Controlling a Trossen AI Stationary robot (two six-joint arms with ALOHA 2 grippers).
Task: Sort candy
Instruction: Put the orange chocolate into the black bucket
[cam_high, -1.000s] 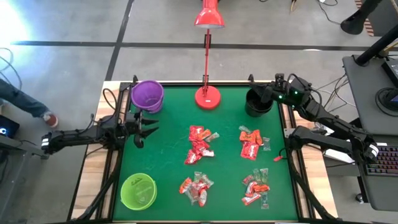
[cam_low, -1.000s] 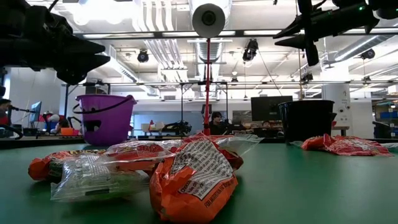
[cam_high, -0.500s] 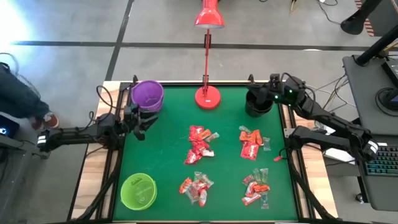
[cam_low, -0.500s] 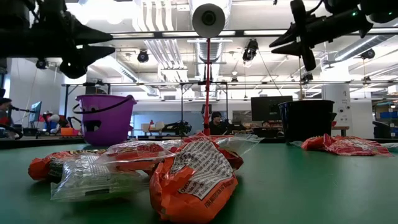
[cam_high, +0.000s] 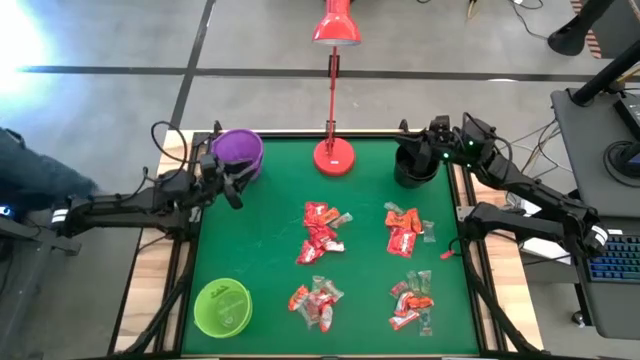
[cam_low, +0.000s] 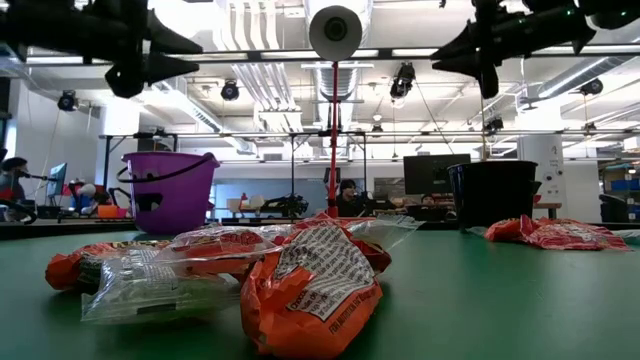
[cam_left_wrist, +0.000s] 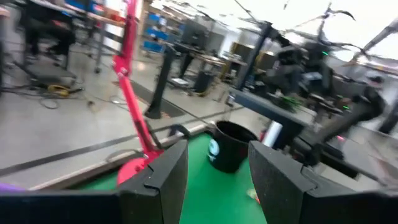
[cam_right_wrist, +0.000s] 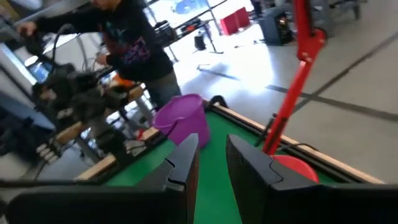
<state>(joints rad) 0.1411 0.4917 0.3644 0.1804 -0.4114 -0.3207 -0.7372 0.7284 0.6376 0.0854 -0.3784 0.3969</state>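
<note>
A green table top (cam_high: 260, 270) sits in a wooden frame on grey floor, with a workshop of benches, monitors and ceiling pipes beyond it in the low view. The candy (cam_high: 322, 231) lies in four loose heaps mid-table, well apart from both pincers and between them. The left arm reaches in level from the table's left side; the left gripper (cam_high: 232, 186) hangs in the air just beside the purple bucket (cam_high: 237, 152), fingers (cam_left_wrist: 163, 177) spread with nothing between them. A green bucket (cam_high: 222, 306) stands well away from it at the near left corner. The right arm bends in from the right edge; the right gripper (cam_high: 422, 156) hovers over the black bucket (cam_high: 413, 166), fingers (cam_right_wrist: 183, 163) a narrow gap apart, released and empty. The red lamp base (cam_high: 334, 156) stands between the two pincers at the far edge.
</note>
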